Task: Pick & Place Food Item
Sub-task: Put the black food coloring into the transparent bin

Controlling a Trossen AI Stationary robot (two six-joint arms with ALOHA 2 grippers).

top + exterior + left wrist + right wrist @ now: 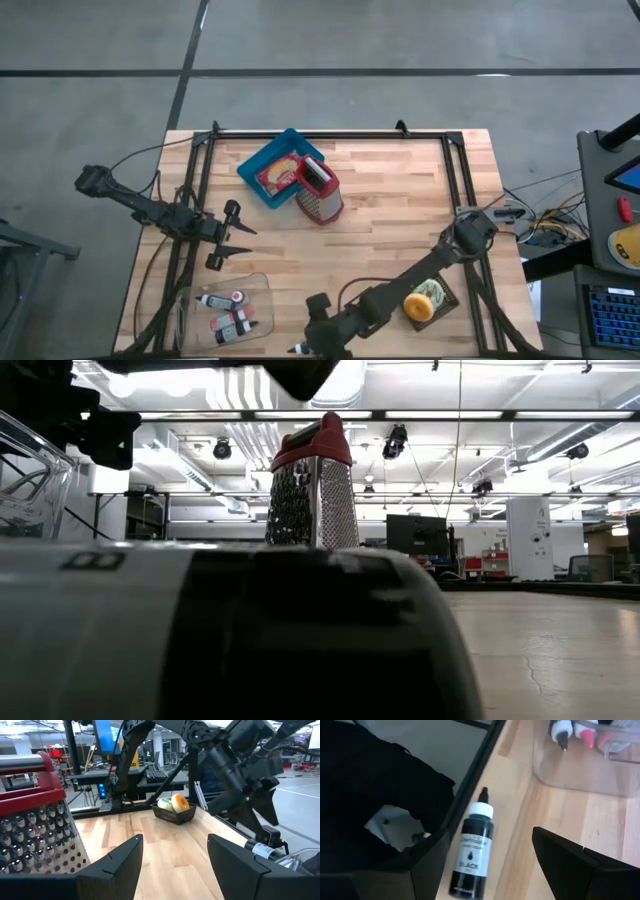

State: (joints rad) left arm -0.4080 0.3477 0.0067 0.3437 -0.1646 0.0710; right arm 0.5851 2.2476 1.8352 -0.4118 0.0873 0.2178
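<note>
Butcher-block bench [400, 200] from above: grater [319, 191] central, right hand [300, 348] low at the near edge, left hand [236, 232] beside the grater, fingers apart. Right wrist: black food-colouring bottle [473, 851] lying flat between spread fingers, untouched. Probably light, rigid, slick plastic; best gripped across the body.

light: bright overhead ceiling strips [300, 415]; shadows: soft; blur: near bottle [230, 630] in low view
</note>
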